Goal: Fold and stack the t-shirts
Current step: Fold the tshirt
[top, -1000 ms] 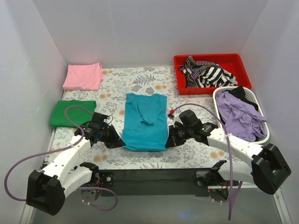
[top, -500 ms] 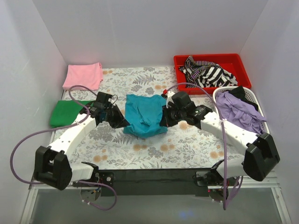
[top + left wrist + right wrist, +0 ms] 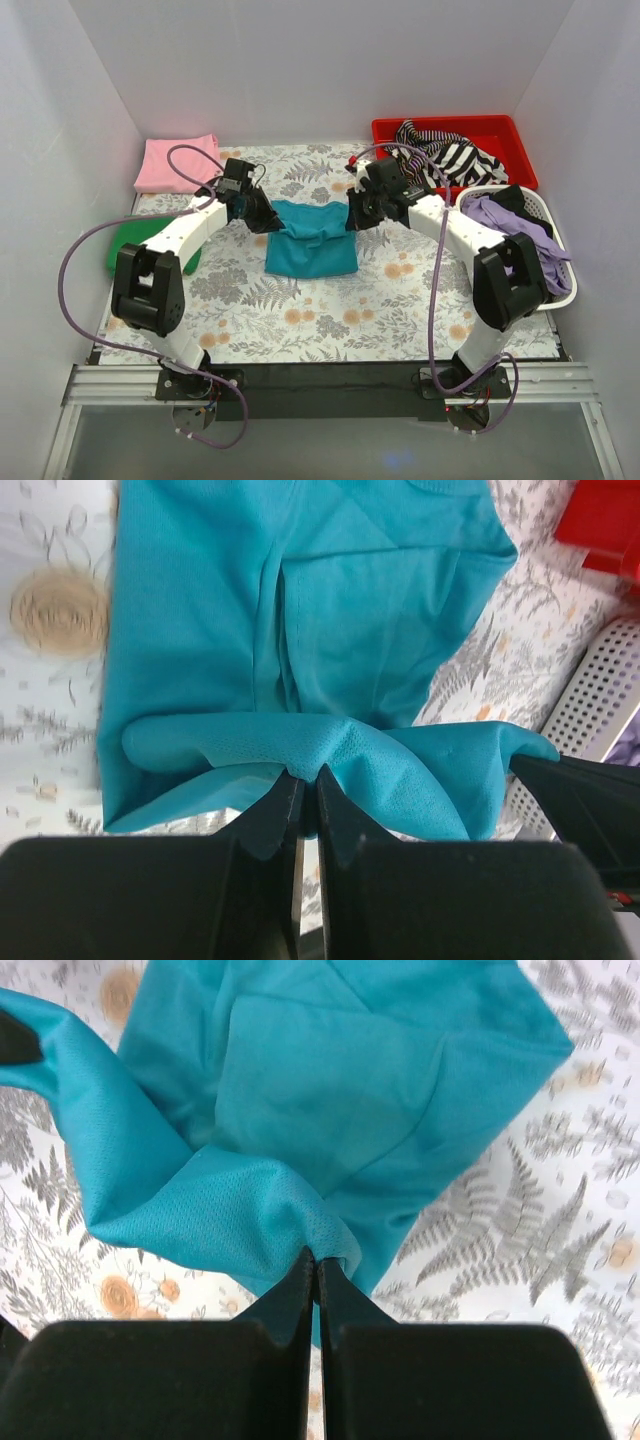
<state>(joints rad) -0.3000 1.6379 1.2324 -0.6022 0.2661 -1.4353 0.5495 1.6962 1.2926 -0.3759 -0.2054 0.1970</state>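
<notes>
The teal shirt (image 3: 312, 255) lies on the table (image 3: 300, 322), centre, slightly toward 12 o'clock, with its near hem raised. The left gripper (image 3: 254, 214) and right gripper (image 3: 352, 212) are each pinched tight on a hem corner. They should probably move level and together, lay the hem square on the far edge, then release.

The teal t-shirt (image 3: 312, 250), pink t-shirt (image 3: 178, 163) and green t-shirt (image 3: 122, 252) lie on a tablecloth (image 3: 330, 320) of grey ferns and orange flowers.
</notes>
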